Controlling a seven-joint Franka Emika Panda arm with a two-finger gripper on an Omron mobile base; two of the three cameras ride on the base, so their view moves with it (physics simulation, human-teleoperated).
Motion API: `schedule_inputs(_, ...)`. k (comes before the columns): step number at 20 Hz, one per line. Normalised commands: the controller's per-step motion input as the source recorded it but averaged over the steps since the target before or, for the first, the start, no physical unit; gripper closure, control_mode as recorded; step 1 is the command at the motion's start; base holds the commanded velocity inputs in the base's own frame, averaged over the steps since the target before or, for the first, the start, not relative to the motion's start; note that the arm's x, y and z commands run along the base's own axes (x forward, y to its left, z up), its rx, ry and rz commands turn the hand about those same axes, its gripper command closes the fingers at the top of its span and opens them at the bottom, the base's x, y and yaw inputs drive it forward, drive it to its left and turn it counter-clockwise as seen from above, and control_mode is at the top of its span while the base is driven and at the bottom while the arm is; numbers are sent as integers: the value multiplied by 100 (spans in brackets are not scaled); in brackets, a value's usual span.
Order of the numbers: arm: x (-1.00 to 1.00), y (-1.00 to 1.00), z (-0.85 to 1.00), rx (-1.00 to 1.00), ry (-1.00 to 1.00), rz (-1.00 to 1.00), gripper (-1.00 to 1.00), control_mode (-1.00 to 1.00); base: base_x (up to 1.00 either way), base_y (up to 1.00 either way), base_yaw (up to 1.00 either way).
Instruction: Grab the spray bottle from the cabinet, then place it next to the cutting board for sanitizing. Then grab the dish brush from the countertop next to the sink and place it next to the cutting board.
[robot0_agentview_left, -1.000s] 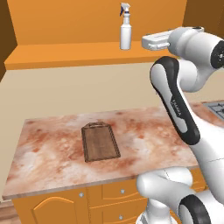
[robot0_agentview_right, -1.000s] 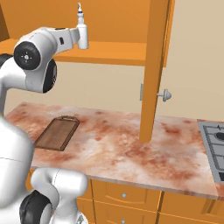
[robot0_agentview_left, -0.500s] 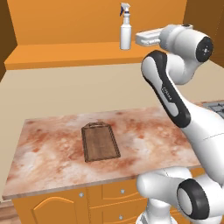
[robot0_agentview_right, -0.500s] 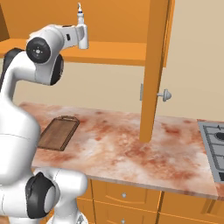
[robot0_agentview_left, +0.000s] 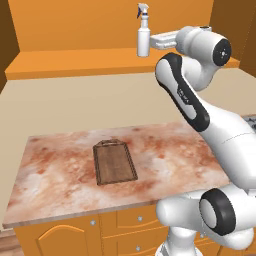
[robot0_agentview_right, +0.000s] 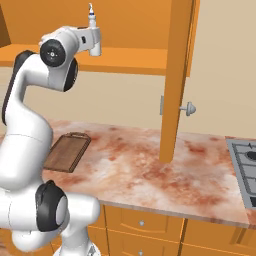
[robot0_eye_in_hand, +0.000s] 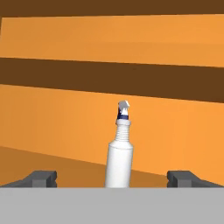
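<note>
You see the white arm raised high in the left base view, its forearm bent up and its hand stretched level toward the spray bottle, which stands upright on the flat orange shelf of the cabinet. The gripper sits just beside the bottle's body, on the arm's side of it; from this view you cannot tell whether anything touches.

In the hand view the bottle stands dead centre between the two dark fingertips, which sit far out at either side with clear shelf showing between each tip and the bottle. The jaws are spread wide and hold nothing. The bottle's narrow neck and blue-tipped trigger nozzle rise against the cabinet's orange back wall, crossed by darker brown bands.

Below, on the pinkish-red marbled countertop, the dark brown cutting board lies flat, well apart from the shelf and from the arm's hand, with bare stone around it on every side.

From the right base view you see the gripper up by the shelf with the bottle's nozzle poking above it, the board partly behind the arm's lower link, an open orange cabinet door with a grey knob, and a stove corner at the right edge.
</note>
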Motion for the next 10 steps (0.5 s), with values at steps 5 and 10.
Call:
schedule_inputs(5,42,0,0,0,0,0,-100,-100,0,0,0)
schedule_inputs(10,53,0,0,0,0,0,-100,-100,0,0,0)
